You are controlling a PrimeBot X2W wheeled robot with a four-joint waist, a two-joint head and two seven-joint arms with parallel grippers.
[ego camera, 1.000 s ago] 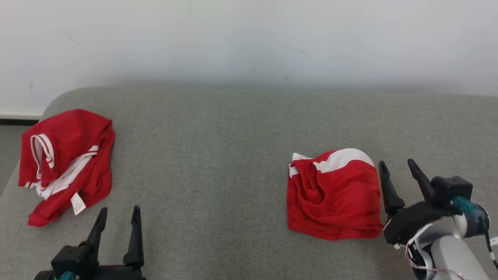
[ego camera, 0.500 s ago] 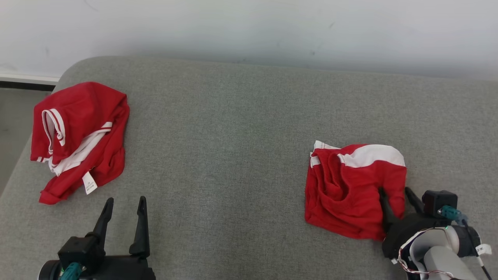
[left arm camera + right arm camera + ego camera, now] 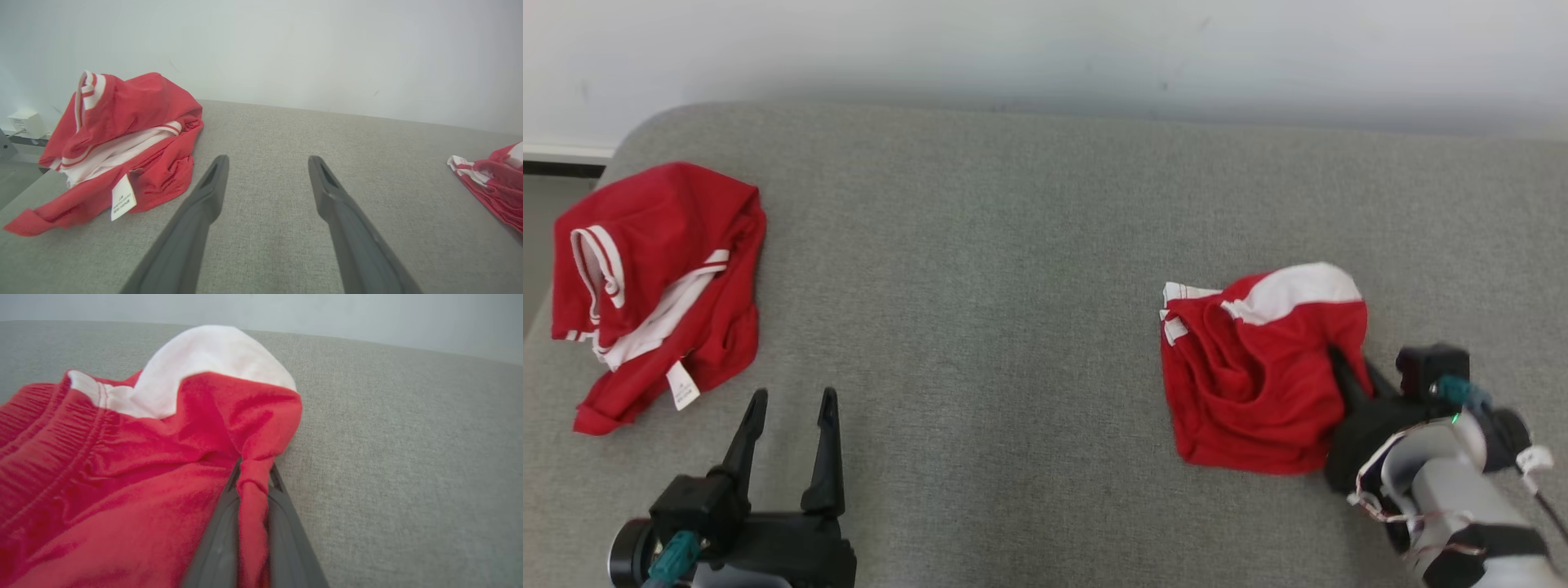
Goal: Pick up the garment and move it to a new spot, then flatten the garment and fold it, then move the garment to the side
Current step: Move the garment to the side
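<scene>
Pinching: right gripper (image 3: 253,473) clamped on a fold of the garment (image 3: 1258,384), red cloth bunched between the fingers, likely the hold for lifting
Garment: crumpled on the right half of the couch (image 3: 1013,245), not yet lifted
Left gripper (image 3: 794,396): jaws apart, empty, over the couch's front left, probably free for spreading
Second garment (image 3: 654,269): heaped at the couch's left end, untouched

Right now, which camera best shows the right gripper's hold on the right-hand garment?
The right wrist view: a fold of the right-hand garment sits pinched between the right gripper's closed fingers. The head view shows the gripper at the garment's right edge, the pinch itself unclear. The left wrist view catches a corner of the garment at its right edge.
</scene>
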